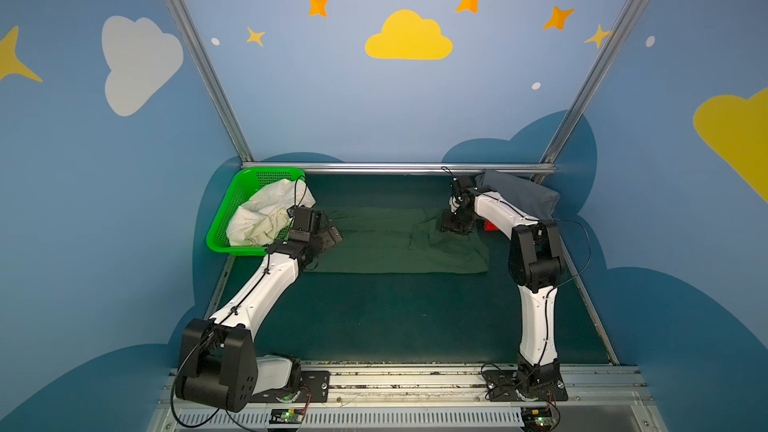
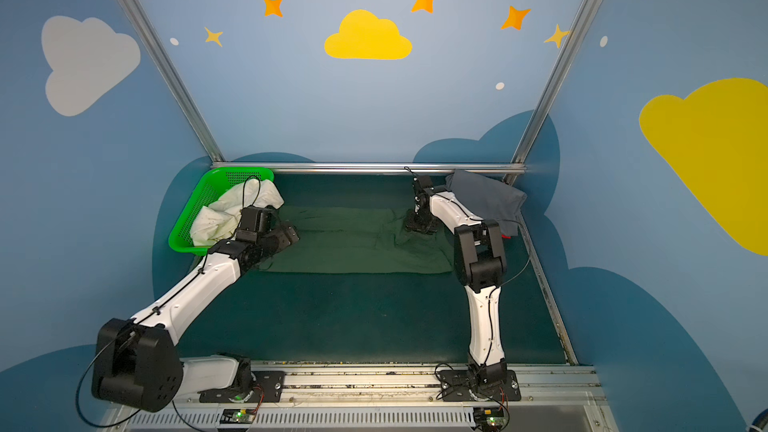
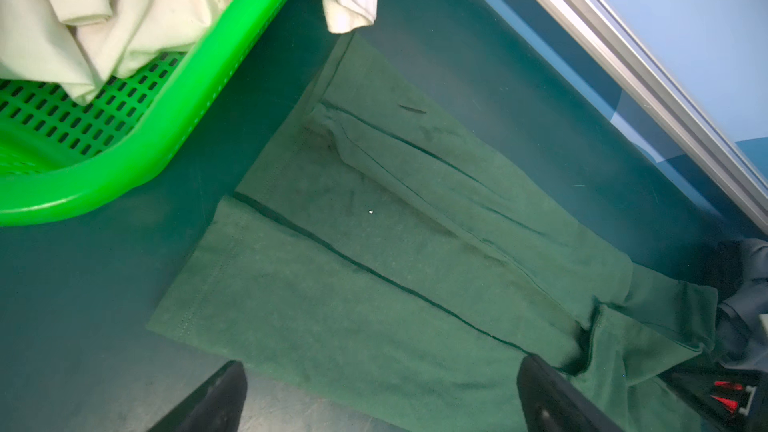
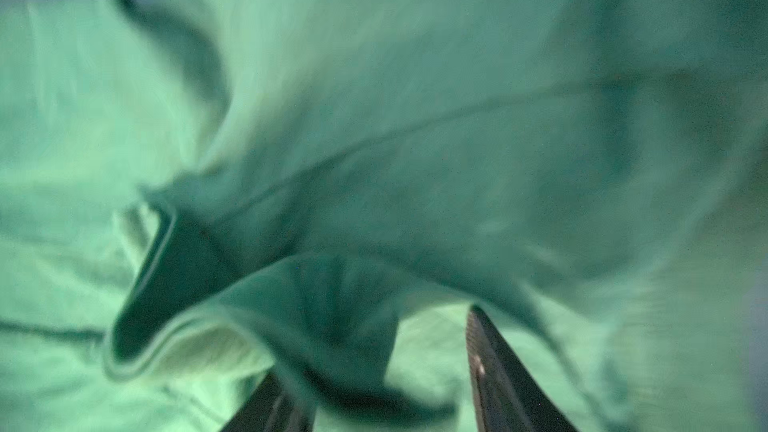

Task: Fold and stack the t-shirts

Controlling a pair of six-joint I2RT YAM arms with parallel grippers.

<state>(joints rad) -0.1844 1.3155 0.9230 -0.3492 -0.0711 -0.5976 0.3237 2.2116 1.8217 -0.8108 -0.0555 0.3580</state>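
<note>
**Dark green shirt lying on the table, right claw down on it**

Blue walls [image 1: 374,110] painted with clouds and stars are closing in the table on three sides, with a metal rail [image 1: 399,168] running along the far edge. A dark teal mat [image 1: 395,317] is covering the table.

The dark green t-shirt [image 1: 386,243] is lying mid-table on the mat, its long sides folded inward. The grey t-shirt [image 1: 519,197] is sitting in the far right corner. The green basket [image 1: 226,209] is standing in the far left corner, holding the crumpled cream t-shirt [image 1: 266,214], which is spilling over its rim. A sliver of the red t-shirt [image 1: 490,225] is peeking out beside the right arm.

The left claw [image 1: 334,236] is hovering at the green shirt's left end with its fingers spread wide apart, holding nothing. The right claw [image 1: 455,226] is pressing down on the shirt's right end; its fingers are standing partly apart with a fold of green cloth between them, and I cannot tell whether they are gripping it.
</note>
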